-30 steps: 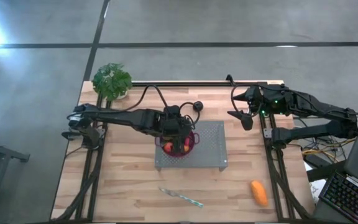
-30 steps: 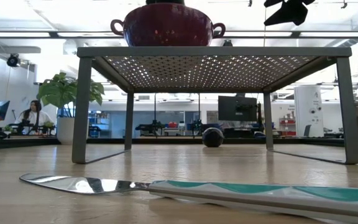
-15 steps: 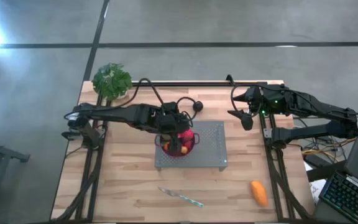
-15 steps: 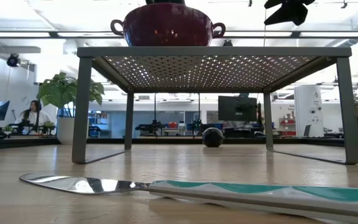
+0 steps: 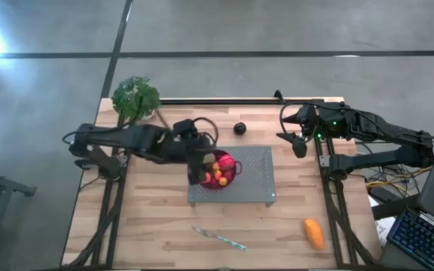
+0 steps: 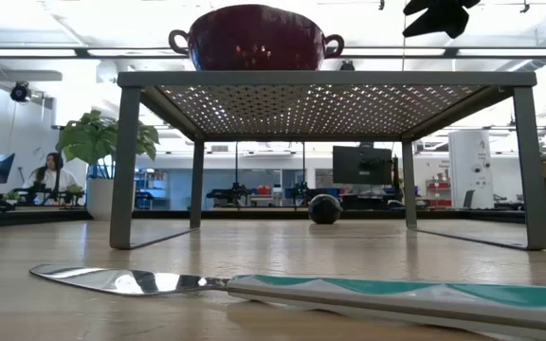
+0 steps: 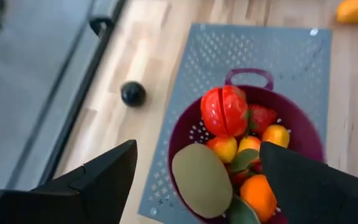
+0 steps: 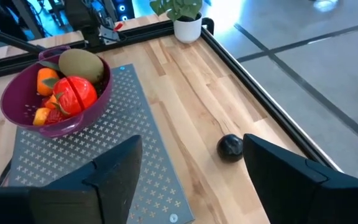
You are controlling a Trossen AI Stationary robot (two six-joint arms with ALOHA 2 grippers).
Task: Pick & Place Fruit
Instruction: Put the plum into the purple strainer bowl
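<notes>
Wooden worktop [image 5: 157,218] with grey rack [image 5: 251,181] carrying purple colander [image 5: 228,178] of fruit [image 7: 224,111]. Plum [image 5: 239,128] loose behind rack; oblong orange piece [image 5: 314,233] near right front. Left tool [image 5: 195,175] beside colander, spread, empty. Right tool [image 5: 298,144] at right rear, parted, empty.

Strawberries [image 7: 261,117] mostly buried under other fruit, knife [image 6: 349,294] handle cut off at the edge — distant person [image 6: 53,176] blurred
</notes>
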